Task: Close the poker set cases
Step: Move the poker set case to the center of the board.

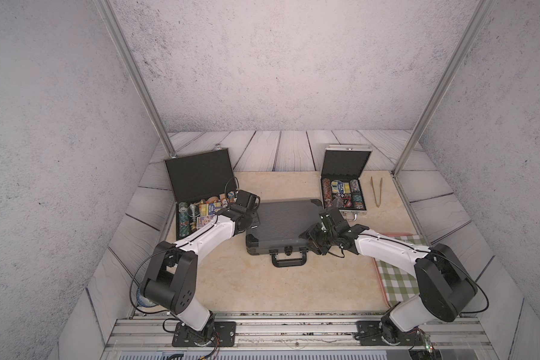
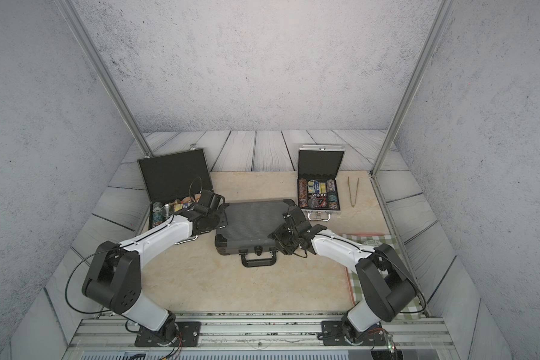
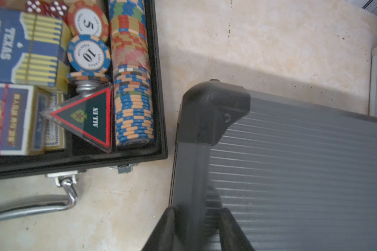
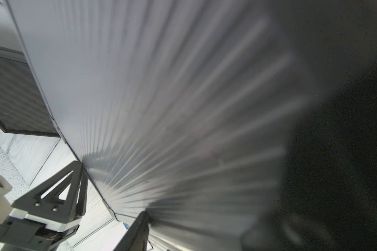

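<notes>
The large dark-grey ribbed case (image 1: pixel 281 224) (image 2: pixel 253 221) lies lid-down at the middle, handle towards me. My left gripper (image 1: pixel 251 218) (image 3: pixel 198 214) sits on its left edge, part open astride the edge rail (image 3: pixel 189 173): one finger lies on the side wall, the other on the ribbed top. My right gripper (image 1: pixel 314 233) (image 2: pixel 281 233) is at the case's right edge. One of its fingers (image 4: pixel 137 230) lies against the ribbed lid (image 4: pixel 161 87); the other is lost in dark blur. The black case (image 1: pixel 200 177) (image 3: pixel 159 87) and the silver case (image 1: pixel 345 163) (image 2: pixel 320 163) stand open, full of chips and cards.
Wooden tongs (image 1: pixel 375 190) lie right of the silver case. A green checked cloth (image 1: pixel 399 274) lies under the right arm. The black case's metal handle (image 3: pixel 31 206) juts out near the left gripper. Grey walls and metal posts close in the workspace.
</notes>
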`<action>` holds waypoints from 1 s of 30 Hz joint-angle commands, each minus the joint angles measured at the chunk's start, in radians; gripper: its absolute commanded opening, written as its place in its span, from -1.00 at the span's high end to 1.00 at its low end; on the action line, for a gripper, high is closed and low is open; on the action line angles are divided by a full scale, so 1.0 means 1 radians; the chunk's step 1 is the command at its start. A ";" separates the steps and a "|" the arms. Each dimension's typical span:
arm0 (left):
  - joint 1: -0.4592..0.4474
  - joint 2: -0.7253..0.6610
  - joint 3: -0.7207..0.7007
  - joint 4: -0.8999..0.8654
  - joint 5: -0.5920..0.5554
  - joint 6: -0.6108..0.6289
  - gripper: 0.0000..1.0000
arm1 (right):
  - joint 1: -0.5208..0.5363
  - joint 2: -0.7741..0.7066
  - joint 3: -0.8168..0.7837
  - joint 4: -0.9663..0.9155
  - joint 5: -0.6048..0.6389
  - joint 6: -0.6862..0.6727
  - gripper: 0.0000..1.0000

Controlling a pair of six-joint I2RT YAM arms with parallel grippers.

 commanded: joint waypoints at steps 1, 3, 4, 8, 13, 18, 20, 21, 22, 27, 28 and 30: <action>-0.037 0.078 0.000 -0.008 0.182 0.007 0.33 | -0.058 0.186 0.021 0.174 0.315 -0.131 0.19; -0.035 0.075 0.015 -0.013 0.178 0.008 0.35 | -0.065 0.194 0.031 0.168 0.314 -0.141 0.20; -0.035 0.070 0.022 -0.023 0.177 0.011 0.34 | -0.068 0.195 0.033 0.165 0.311 -0.146 0.21; -0.037 -0.002 0.027 -0.072 0.170 0.047 0.17 | -0.072 0.175 0.020 0.166 0.308 -0.167 0.22; -0.038 -0.085 0.023 -0.177 0.151 0.109 -0.06 | -0.073 0.162 0.002 0.176 0.262 -0.176 0.12; -0.063 -0.171 -0.003 -0.252 0.158 0.184 -0.05 | -0.073 0.116 -0.029 0.174 0.225 -0.210 -0.08; -0.113 -0.192 0.009 -0.306 0.121 0.223 -0.08 | -0.072 0.078 -0.029 0.150 0.219 -0.254 -0.16; -0.140 -0.199 0.017 -0.329 0.096 0.234 -0.10 | -0.072 0.057 -0.028 0.137 0.218 -0.279 -0.19; -0.170 -0.206 0.026 -0.353 0.077 0.240 -0.10 | -0.073 0.033 -0.022 0.114 0.218 -0.310 -0.23; -0.255 -0.207 0.020 -0.367 0.103 0.209 0.05 | -0.083 -0.082 0.030 -0.014 0.235 -0.473 -0.32; -0.258 -0.189 0.011 -0.353 0.114 0.198 0.11 | -0.090 -0.100 0.035 -0.030 0.240 -0.501 -0.33; -0.259 -0.151 0.005 -0.331 0.116 0.184 0.17 | -0.111 -0.128 0.040 -0.049 0.238 -0.540 -0.33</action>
